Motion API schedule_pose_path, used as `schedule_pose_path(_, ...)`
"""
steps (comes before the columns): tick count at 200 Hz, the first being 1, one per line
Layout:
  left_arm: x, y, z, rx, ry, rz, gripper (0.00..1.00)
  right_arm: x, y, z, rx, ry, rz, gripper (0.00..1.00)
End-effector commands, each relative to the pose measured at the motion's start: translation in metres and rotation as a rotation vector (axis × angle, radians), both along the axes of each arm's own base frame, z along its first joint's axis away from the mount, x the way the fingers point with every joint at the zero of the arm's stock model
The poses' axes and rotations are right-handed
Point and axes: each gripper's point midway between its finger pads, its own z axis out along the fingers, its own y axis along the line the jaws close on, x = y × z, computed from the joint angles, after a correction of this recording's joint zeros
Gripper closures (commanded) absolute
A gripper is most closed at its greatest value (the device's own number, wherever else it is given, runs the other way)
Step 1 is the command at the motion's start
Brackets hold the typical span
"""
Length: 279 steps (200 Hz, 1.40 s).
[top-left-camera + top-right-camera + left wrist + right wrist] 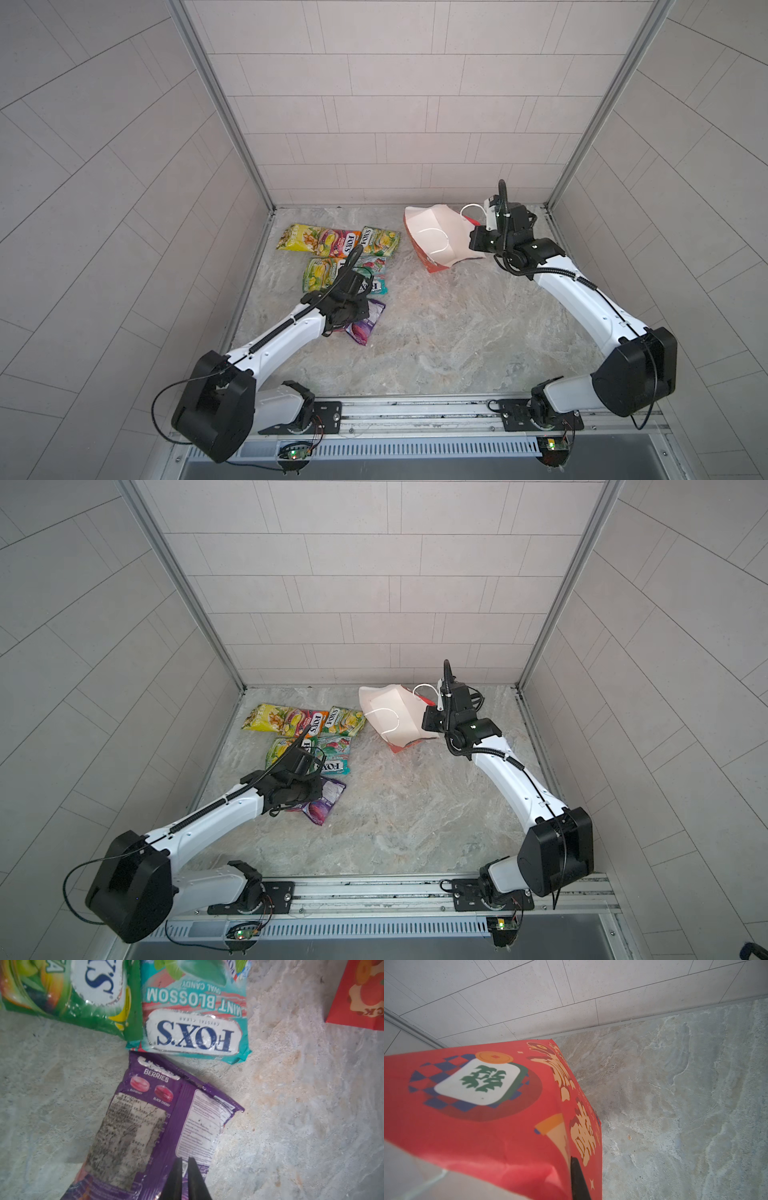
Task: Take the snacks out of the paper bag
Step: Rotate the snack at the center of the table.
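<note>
Several snacks lie flat on the left of the table, outside the bag: a plain yellow packet (297,237), pink-orange (338,243), green (380,241) and teal (195,1028) FOX'S ones among them. The purple packet (365,326) lies nearest the front. My left gripper (185,1160) hovers over its end, jaws almost together with nothing between them. The red paper bag (436,237) is tipped at the back right, its white inside facing up. My right gripper (571,1160) is shut on the bag's wall (477,1115). I see nothing inside the bag.
Tiled walls close in the marble table (457,332) on three sides. A metal rail (415,411) carrying both arm bases runs along the front edge. A red corner of the bag (357,1001) shows in the left wrist view beyond the packets.
</note>
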Motion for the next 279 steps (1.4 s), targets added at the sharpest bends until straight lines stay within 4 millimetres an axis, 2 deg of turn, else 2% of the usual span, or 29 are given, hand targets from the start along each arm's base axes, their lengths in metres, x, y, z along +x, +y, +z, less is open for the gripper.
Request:
schedule_pose_path(1,-0.02,0.015,-0.021,0.025,0.058,0.047,0.87,-0.002,-0.003,0.003,0.01,-0.01,-0.009,1.0)
schedule_pose_path(18,-0.024,0.012,-0.035,-0.004,0.064,0.044,0.87,-0.002,-0.003,0.003,0.012,-0.01,-0.01,1.0)
schedule_pose_path(41,-0.02,0.0,-0.044,-0.048,0.057,0.008,0.87,0.0,-0.001,0.003,0.018,-0.008,-0.005,1.0)
schedule_pose_path(64,-0.013,-0.016,-0.039,-0.11,0.044,-0.032,0.87,-0.001,-0.002,0.005,0.019,-0.01,-0.006,1.0)
schedule_pose_path(81,-0.011,-0.021,-0.023,-0.14,0.026,-0.037,0.87,-0.001,-0.002,0.008,0.024,-0.013,-0.008,1.0)
schedule_pose_path(113,-0.007,-0.027,0.029,-0.204,-0.07,-0.056,0.87,-0.001,0.004,0.011,0.055,0.004,0.005,1.0)
schedule_pose_path(131,-0.006,-0.027,0.047,-0.195,-0.103,-0.091,0.81,0.0,0.008,0.01,0.075,0.013,0.017,1.0)
schedule_pose_path(144,-0.008,-0.021,0.037,-0.15,-0.072,-0.083,0.81,0.001,0.011,0.009,0.093,0.014,0.023,1.0)
schedule_pose_path(164,-0.018,0.003,0.024,-0.033,0.027,-0.022,0.81,0.002,0.015,0.008,0.111,0.018,0.033,1.0)
schedule_pose_path(166,-0.019,0.005,0.023,-0.028,0.031,-0.014,0.79,0.002,0.015,0.008,0.111,0.017,0.033,1.0)
schedule_pose_path(172,-0.02,0.012,0.019,-0.007,0.028,0.024,0.63,0.003,0.014,0.007,0.109,0.019,0.031,1.0)
schedule_pose_path(186,-0.019,0.032,0.016,0.059,-0.013,0.104,0.54,0.003,0.015,0.005,0.108,0.023,0.035,1.0)
schedule_pose_path(207,-0.016,0.05,0.014,0.096,-0.06,0.155,0.27,0.003,0.016,0.002,0.108,0.026,0.037,1.0)
schedule_pose_path(231,-0.012,0.049,-0.007,0.077,-0.012,0.115,0.21,0.004,0.014,0.002,0.1,0.025,0.033,1.0)
schedule_pose_path(279,-0.008,0.03,-0.031,0.039,0.071,0.004,0.24,-0.001,0.008,0.014,0.08,0.011,0.015,1.0)
